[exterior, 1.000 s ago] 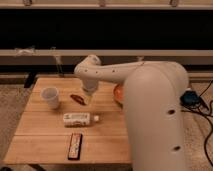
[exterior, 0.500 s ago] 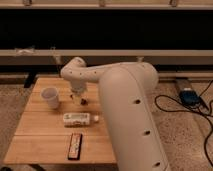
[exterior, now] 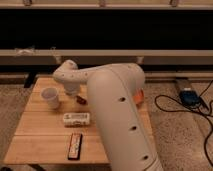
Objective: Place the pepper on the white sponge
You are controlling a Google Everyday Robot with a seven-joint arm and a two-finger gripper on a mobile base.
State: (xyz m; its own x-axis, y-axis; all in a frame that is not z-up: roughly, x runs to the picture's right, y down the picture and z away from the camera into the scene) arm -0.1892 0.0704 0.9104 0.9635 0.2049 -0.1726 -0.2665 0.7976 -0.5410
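1. The pick-up step is judged to be in hand: the pincer point(exterior: 74, 93) is being held low over the back left of the tabletop point(exterior: 45, 150), just beside the pepper point(exterior: 81, 99).
2. Whether the pincer is apart, together or clamped on the pepper cannot be told, as its tip is being shown only as a dark patch under the wrist.
3. The pepper is being seen lying on the wood, between the cup point(exterior: 50, 97) and the arm point(exterior: 120, 120). It is judged not yet lifted, though contact cannot be ruled out.
4. The sponge is not being shown anywhere; it is probably being hidden by the arm, which is covering the right half of the tabletop.
5. For the next move, a sure grip on the slender, glossy pepper is being called for. A lift and a carry to the sponge are then being required, likely towards the hidden right side, with the cup close by being kept clear of.
6. The tabletop is being shown as pale wooden planks. A bottle point(exterior: 76, 119) is being seen on its side near the middle, and a bar point(exterior: 75, 146) near the front edge. A sliver of orange plate point(exterior: 140, 95) is being glimpsed past the arm.
7. The room is being shown with a speckled floor point(exterior: 185, 135) and a dark wall crossed by a pale rail. A black cable point(exterior: 170, 107) is being seen running to a small blue box point(exterior: 189, 95) at the right.
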